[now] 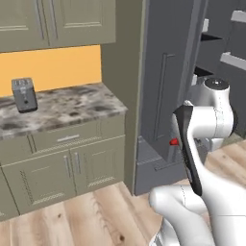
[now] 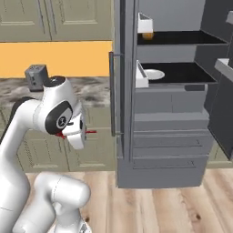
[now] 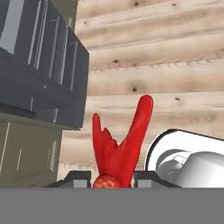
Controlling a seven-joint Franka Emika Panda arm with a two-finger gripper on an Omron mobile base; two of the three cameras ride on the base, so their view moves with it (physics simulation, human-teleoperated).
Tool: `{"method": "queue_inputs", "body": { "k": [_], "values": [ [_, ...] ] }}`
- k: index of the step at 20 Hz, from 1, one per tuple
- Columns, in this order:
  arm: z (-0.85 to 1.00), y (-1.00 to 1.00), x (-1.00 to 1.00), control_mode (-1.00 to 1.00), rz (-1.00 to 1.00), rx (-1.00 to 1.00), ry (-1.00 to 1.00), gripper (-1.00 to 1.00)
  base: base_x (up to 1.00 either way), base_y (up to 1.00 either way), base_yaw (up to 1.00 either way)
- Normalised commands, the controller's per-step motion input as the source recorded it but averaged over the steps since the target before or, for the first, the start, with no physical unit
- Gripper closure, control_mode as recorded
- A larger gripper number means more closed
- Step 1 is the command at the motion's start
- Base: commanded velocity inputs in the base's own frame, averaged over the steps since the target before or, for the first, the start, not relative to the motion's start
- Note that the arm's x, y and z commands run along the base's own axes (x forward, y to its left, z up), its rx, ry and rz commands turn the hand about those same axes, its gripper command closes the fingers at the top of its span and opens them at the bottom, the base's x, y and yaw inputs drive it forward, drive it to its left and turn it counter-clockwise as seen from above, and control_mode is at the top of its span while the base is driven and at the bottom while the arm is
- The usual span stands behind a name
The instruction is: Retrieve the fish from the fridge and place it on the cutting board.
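Left base view: I saw the arm folded low in front of the fridge (image 1: pixel 166 86), whose door stood open. A small red spot, the fish (image 1: pixel 174 142), showed just beside the arm's dark joint, level with the lower drawers. A toaster (image 1: pixel 24 94) stood on the marble counter (image 1: pixel 72 108) to the left, well apart.

Right base view: the hand (image 2: pixel 78 134) pointed down and toward the fridge (image 2: pixel 168 136), with a thin red sliver of fish (image 2: pixel 90 132) sticking out of it. A white plate (image 2: pixel 154 74) sat on a black shelf inside (an orange item one shelf above, too small to name).

Hand view: the hand (image 3: pixel 113 179) was clenched on the fish (image 3: pixel 120 146), tail fanned upward, over the wooden floor (image 3: pixel 175 65). The fridge's (image 3: pixel 39 61) drawers lay to the left.
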Motion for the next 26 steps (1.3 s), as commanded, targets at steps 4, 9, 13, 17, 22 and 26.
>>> {"method": "queue_inputs", "body": {
  "k": [4,9,13,17,22,26],
  "values": [
    [0.00,0.00,0.00,1.00,0.00,0.00,0.00,1.00,-0.10,0.83,0.08],
    [0.00,0.00,0.00,1.00,0.00,0.00,0.00,1.00,0.00,0.99,0.10],
    [0.00,0.00,0.00,1.00,0.00,0.00,0.00,1.00,0.18,1.00,0.09],
    [0.00,0.00,0.00,1.00,0.00,0.00,0.00,1.00,0.59,1.00,0.09],
    [0.00,0.00,0.00,1.00,0.00,0.00,0.00,1.00,0.64,1.00,0.06],
    [0.00,0.00,0.00,1.00,0.00,0.00,0.00,1.00,0.41,1.00,0.07]
  ]
}}
